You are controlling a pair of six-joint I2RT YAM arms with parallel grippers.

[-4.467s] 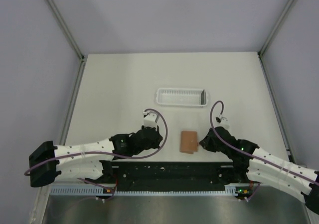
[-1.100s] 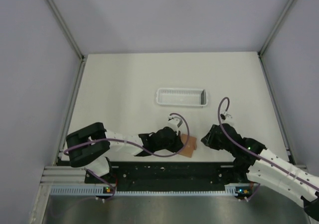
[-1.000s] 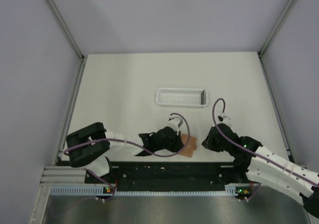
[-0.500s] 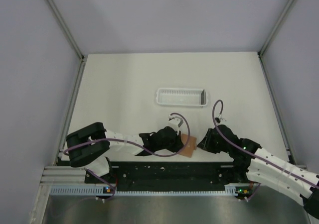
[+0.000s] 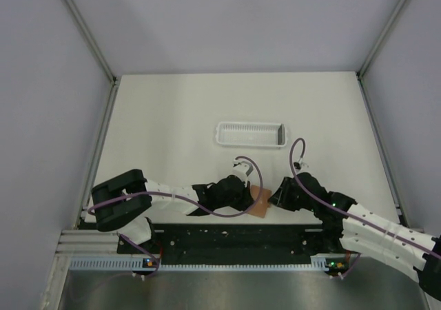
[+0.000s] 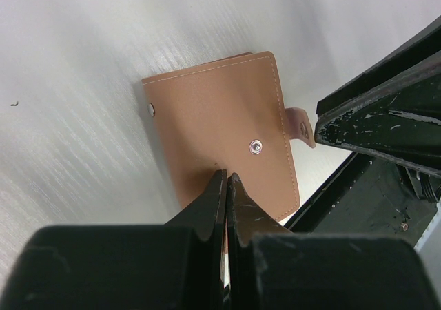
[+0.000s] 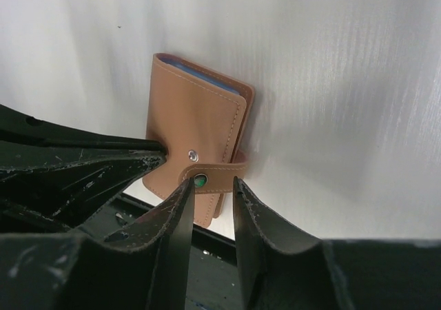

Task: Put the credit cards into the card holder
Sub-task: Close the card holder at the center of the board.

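The card holder [image 5: 262, 201], a closed reddish-brown wallet, lies flat near the table's front edge. It also shows in the left wrist view [image 6: 213, 117] and the right wrist view [image 7: 189, 120], with a blue inner edge at its top. Its snap strap [image 7: 217, 176] sticks out over the cover. My left gripper [image 5: 247, 194] is shut, its tips [image 6: 227, 179] resting on the wallet's cover. My right gripper [image 5: 278, 197] is narrowly open, and its fingertips [image 7: 209, 184] straddle the strap's snap end. The credit cards are not in view.
A white slatted tray [image 5: 249, 134] stands behind the wallet, towards the table's middle. The black rail [image 5: 234, 238] along the table's front edge lies closer to me than both grippers. Grey walls enclose the table on the left, right and back.
My left arm swung right from the table's left onto the wallet. In the last second my right gripper moved left, up to the wallet's strap. The wallet has stayed closed.
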